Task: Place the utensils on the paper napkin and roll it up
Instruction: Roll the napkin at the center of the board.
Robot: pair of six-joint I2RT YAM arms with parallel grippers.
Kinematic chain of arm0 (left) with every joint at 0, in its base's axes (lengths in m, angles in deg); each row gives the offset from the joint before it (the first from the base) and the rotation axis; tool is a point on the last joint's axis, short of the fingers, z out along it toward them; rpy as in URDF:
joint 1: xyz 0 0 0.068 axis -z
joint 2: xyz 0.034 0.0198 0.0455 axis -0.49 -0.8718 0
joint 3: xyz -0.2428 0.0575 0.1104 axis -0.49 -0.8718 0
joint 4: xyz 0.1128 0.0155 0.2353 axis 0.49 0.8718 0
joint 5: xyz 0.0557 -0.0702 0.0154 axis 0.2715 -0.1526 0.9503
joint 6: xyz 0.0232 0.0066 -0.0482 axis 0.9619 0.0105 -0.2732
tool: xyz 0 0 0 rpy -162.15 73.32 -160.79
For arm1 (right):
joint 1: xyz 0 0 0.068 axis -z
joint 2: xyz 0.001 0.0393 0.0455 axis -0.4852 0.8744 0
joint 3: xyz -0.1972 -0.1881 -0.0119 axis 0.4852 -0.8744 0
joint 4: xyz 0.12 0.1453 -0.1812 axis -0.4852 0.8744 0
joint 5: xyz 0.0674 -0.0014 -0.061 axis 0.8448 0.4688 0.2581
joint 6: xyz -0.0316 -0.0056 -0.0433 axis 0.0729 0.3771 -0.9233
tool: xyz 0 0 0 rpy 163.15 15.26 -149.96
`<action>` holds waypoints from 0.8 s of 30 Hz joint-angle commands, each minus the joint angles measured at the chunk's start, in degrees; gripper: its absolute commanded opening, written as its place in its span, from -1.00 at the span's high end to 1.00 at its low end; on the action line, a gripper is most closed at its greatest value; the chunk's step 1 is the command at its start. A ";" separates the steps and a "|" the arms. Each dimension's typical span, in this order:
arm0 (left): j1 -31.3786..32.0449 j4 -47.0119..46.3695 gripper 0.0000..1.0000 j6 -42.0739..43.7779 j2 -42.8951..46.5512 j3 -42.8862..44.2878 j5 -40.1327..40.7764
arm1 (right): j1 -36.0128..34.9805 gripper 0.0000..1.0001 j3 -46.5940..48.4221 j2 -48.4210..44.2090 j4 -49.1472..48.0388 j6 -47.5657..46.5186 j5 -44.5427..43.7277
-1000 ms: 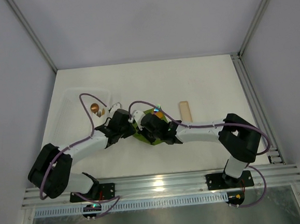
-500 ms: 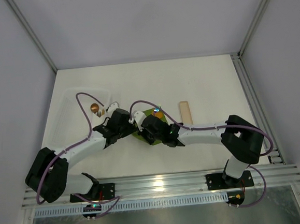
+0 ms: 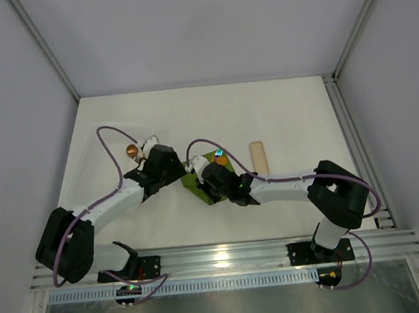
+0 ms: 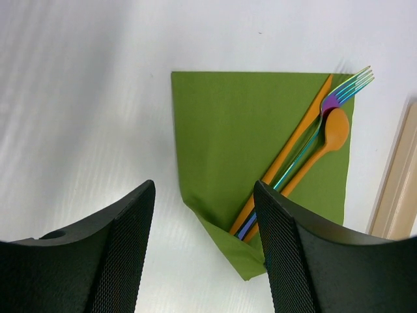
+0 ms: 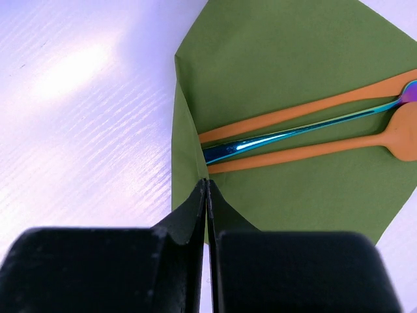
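Item: thin olive-green square paper napkin (image 4: 241, 124), laid on the white table (image 3: 293, 113), one corner folded over.

Three slim utensils (image 5: 293, 134) (orange knife, iridescent green-purple metal fork, orange spoon) are laid side by side on the napkin, handle ends tucked under the fold.

Right gripper (image 5: 206, 189): fingers pressed together, the napkin's folded edge pinched between them.

Left gripper (image 4: 203, 195): fingers spread apart over the napkin's folded corner, nothing gripped.

Pale wooden slat (image 3: 259, 156): just beside the napkin.
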 commanded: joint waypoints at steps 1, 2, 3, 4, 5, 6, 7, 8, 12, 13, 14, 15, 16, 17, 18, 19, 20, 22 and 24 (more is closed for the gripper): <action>-2.07 -1.96 -0.28 1.71 0.36 1.40 -1.51 | -0.21 0.93 0.63 -1.44 -1.23 0.82 -1.68; -2.52 -2.32 -0.27 2.15 0.35 1.31 -2.30 | -0.21 0.93 0.98 -1.35 -1.14 0.82 -1.68; -2.87 -2.32 -0.24 2.33 0.35 1.31 -2.65 | -0.21 0.93 1.25 -1.09 -1.14 0.91 -1.68; -3.74 -2.23 -0.21 2.50 0.35 1.14 -2.92 | -0.13 0.93 1.60 -1.00 -0.71 1.00 -1.59; -4.01 -2.67 -0.19 2.68 0.44 0.87 -3.53 | -0.21 0.92 2.47 -0.83 -0.44 0.91 -1.59; -4.36 -3.02 -0.17 2.68 0.53 0.09 -3.71 | -0.13 0.93 2.83 -0.48 -0.27 0.91 -1.59; -4.63 -3.02 -0.14 2.68 1.05 -0.27 -3.71 | -0.21 0.93 3.18 -0.30 0.00 0.91 -1.94; -4.63 -3.11 -0.13 2.51 1.23 -0.62 -4.23 | -0.21 0.93 3.79 -0.30 0.17 0.74 -2.29; -4.63 -4.60 -0.08 1.89 2.37 -2.73 -5.46 | -0.12 0.93 5.46 0.84 1.23 0.56 -3.26; -4.63 -4.87 -0.08 1.80 2.55 -3.52 -5.64 | -0.12 0.93 5.73 1.19 1.32 0.30 -3.35; -4.63 -4.87 -0.07 1.80 2.90 -3.79 -5.91 | -0.04 0.93 5.99 1.28 1.32 0.38 -3.44; -4.63 -4.78 -0.06 1.80 2.99 -3.96 -6.34 | 0.05 0.93 6.17 1.46 1.23 0.38 -3.52; -4.63 -4.87 -0.05 1.71 3.25 -4.57 -6.61 | 0.23 0.93 6.26 1.81 1.32 0.38 -3.18; -4.63 -5.04 -0.05 1.71 3.95 -5.01 -6.87 | 0.66 0.93 6.69 2.07 1.32 0.38 -2.56; -4.63 -5.22 -0.04 1.63 4.39 -5.45 -6.96 | 0.84 0.93 6.87 2.34 1.32 0.30 -2.38; -4.63 -5.39 -0.04 1.36 4.83 -5.89 -7.14 | 1.10 0.93 7.13 2.51 1.32 0.29 -2.03; -4.63 -5.22 -0.04 1.19 5.27 -6.51 -7.05 | 1.19 0.93 7.57 3.12 1.40 0.12 -1.77; -4.63 -4.70 -0.04 1.27 6.77 -6.95 -7.05 | 1.72 0.93 8.10 3.65 1.84 0.03 -1.59; -4.63 -4.17 -0.03 1.36 8.17 -7.48 -6.88 | 2.25 0.93 7.93 3.92 1.67 0.47 -1.50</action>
